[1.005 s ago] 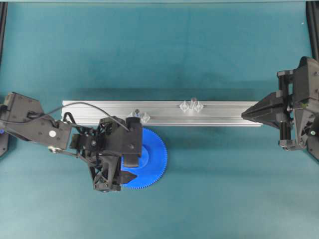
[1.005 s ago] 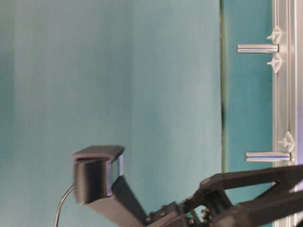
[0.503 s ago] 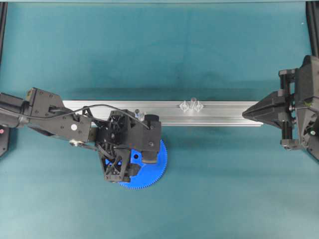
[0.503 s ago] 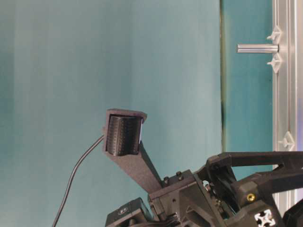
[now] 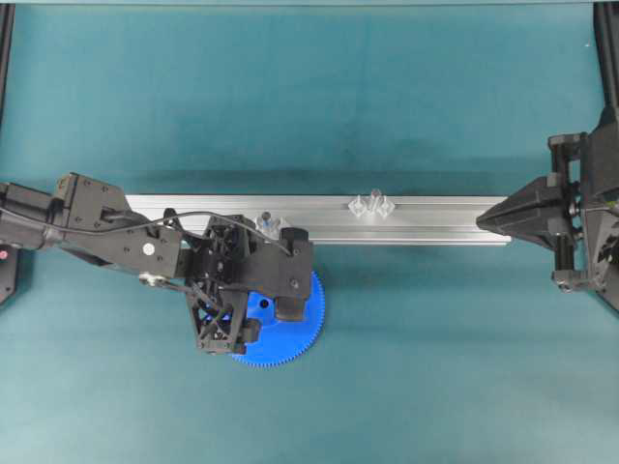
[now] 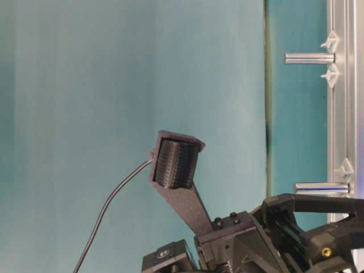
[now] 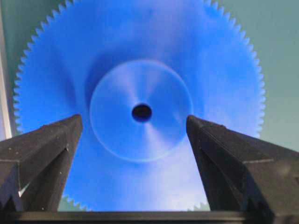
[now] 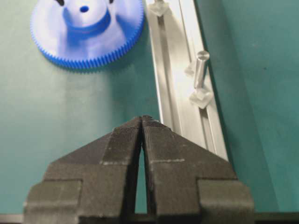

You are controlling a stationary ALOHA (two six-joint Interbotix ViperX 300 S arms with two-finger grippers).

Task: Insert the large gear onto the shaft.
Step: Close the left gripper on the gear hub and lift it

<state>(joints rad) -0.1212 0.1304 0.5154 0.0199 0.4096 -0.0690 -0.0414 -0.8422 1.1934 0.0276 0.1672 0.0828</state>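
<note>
The large gear [image 7: 140, 56] is a bright-blue toothed disc lying flat on the teal mat just in front of the rail, also seen as the gear [image 5: 305, 324] and the gear [image 8: 86, 32]. My left gripper [image 7: 133, 122] hovers right over it, open, one finger on each side of the raised hub [image 7: 140, 112], with gaps between. The nearest shaft [image 5: 265, 219] stands on the rail beside the left gripper [image 5: 263, 314]. A second alike shaft [image 5: 374, 196] stands further right, also in the right wrist view [image 8: 201, 67]. My right gripper [image 8: 141, 119] is shut and empty at the rail's right end [image 5: 493, 220].
The aluminium rail [image 5: 426, 220] runs left to right across the mat, with clear plastic pieces [image 5: 360, 207] at each pin. In the table-level view both pins [image 6: 310, 58] [image 6: 321, 186] show, with the left arm [image 6: 256, 244] below them.
My left arm has swung in over the gear and turned, so its open fingers now straddle the hub. The right gripper has drawn slightly back to the right.
</note>
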